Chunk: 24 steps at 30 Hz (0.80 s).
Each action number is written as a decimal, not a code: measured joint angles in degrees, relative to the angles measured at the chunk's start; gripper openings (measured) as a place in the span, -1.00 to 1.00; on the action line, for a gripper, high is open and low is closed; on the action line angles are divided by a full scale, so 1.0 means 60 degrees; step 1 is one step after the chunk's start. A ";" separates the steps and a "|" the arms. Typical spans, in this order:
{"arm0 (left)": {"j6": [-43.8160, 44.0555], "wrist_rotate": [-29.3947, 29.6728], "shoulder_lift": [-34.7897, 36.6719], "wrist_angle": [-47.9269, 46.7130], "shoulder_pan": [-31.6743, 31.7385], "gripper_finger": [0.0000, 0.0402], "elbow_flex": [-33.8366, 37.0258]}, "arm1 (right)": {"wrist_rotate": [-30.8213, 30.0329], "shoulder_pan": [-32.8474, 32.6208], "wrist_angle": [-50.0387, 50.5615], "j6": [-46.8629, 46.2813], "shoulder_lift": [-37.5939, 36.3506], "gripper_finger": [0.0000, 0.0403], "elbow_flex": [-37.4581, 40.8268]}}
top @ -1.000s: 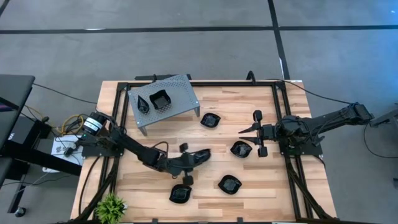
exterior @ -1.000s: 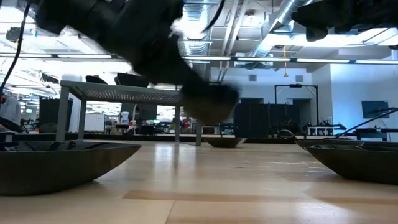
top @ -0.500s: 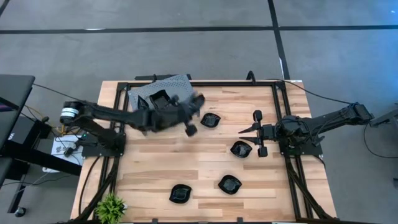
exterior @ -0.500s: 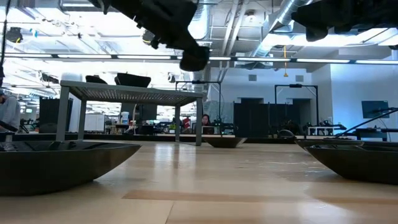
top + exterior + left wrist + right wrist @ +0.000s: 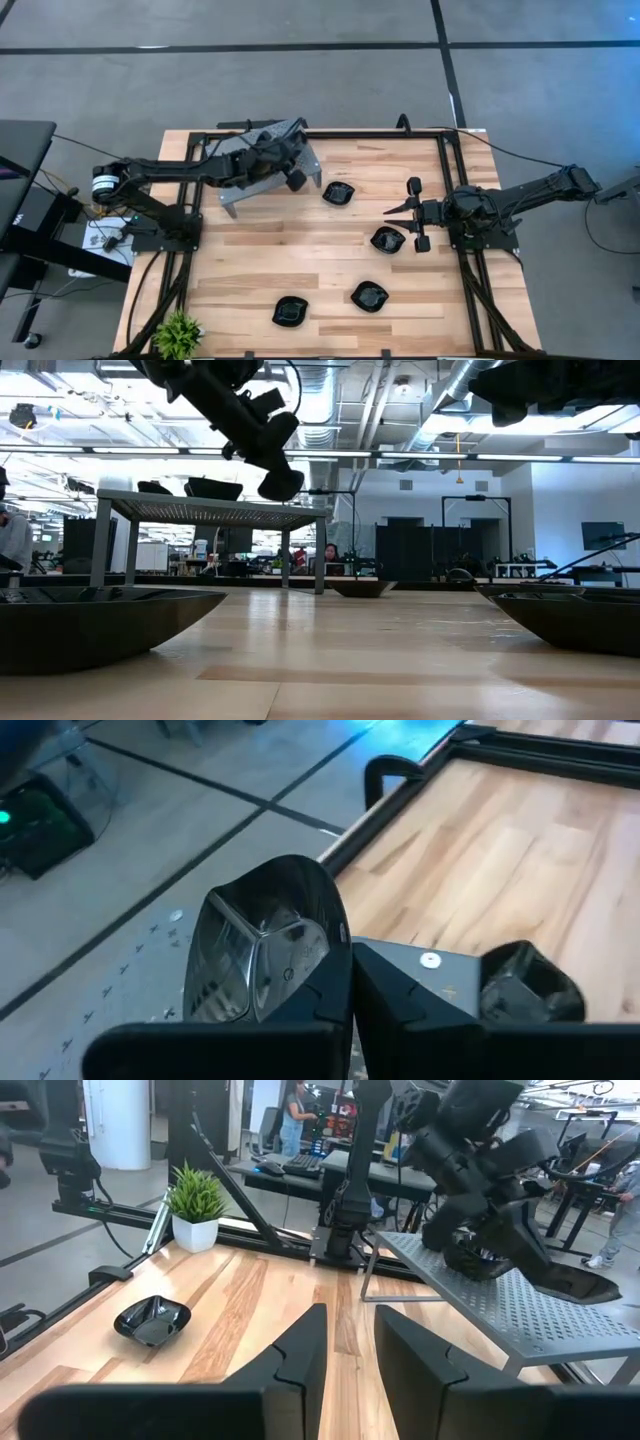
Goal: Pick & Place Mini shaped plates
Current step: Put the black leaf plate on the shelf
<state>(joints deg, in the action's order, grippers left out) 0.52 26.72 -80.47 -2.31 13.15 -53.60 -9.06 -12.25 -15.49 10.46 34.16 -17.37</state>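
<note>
Wooden table [image 5: 300, 260] with grey perforated stand [image 5: 312, 160] at far left. Left gripper [image 5: 292, 150] above the stand, jaws clamped on a glossy black plate [image 5: 262, 952]. Right gripper [image 5: 400, 210] idle at right, jaws apart, empty. Four plates [image 5: 388, 240] lie on the table.

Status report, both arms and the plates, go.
Left pincer shut on a mini plate over the grey stand. Right pincer idle, empty. Four plates left on table. Nothing blocking.
</note>
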 joint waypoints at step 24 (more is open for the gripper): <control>-0.0042 0.0003 -0.0138 0.0427 0.0092 -0.68 0.0488 | 0.0000 0.0004 0.0000 0.0007 -0.0002 -0.59 0.0000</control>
<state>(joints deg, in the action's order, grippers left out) 0.27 26.74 -81.30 0.25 13.71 -50.68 -9.06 -12.23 -15.49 10.50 34.15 -17.37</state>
